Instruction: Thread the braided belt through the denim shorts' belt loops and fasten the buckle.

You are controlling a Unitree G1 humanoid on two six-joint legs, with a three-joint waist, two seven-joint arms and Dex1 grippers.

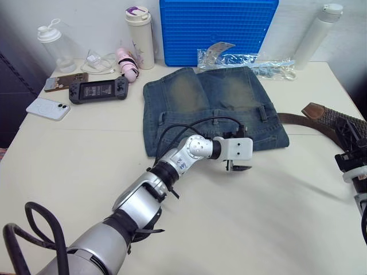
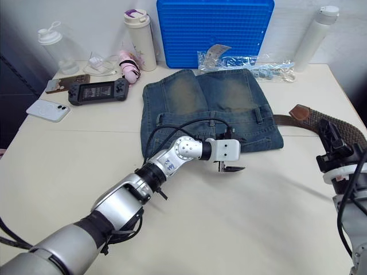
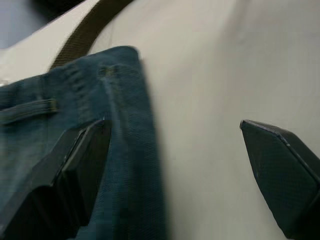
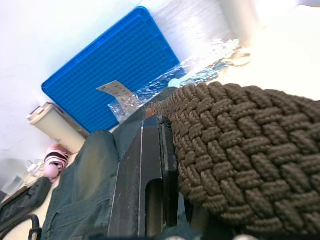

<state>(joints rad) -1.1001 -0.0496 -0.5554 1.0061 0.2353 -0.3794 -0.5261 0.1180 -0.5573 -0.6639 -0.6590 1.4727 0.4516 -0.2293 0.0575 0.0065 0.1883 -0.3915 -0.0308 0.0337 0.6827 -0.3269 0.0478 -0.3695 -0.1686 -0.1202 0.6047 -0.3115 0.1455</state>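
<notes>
- Braided belt [image 2: 338,127] lies at the right edge of the worktop [image 2: 241,217]; a plain brown stretch runs from it toward the right side of the denim shorts [image 2: 209,112].
- We can't make out the buckle in any view.
- Denim shorts lie flat mid-worktop, waistband on the near edge, legs pointing to the back wall.
- One of the belt loops [image 1: 263,113] sits on the waistband near the right corner; another is further left [image 1: 161,118].
- We see the right hand [image 2: 331,137] clamped on the braided belt; in the right wrist view the weave [image 4: 240,145] presses against one dark finger [image 4: 142,185].
- Left hand [image 2: 227,167] hovers at the near edge of the waistband, just right of centre, fingers apart.
- Left wrist view: one finger [image 3: 75,170] over the denim, the other [image 3: 285,175] over bare worktop, nothing between them.
- Blue plastic board [image 1: 218,28] leans on the back wall behind the shorts.
- Clear plastic bag [image 1: 246,60] lies between board and shorts.
- White bottle [image 1: 318,34] stands at back right.
- Back left: cream tumbler [image 1: 140,37], pink item [image 1: 127,63], clear shaker bottle [image 1: 56,47], game handheld [image 1: 97,90], two phones [image 1: 49,108].
</notes>
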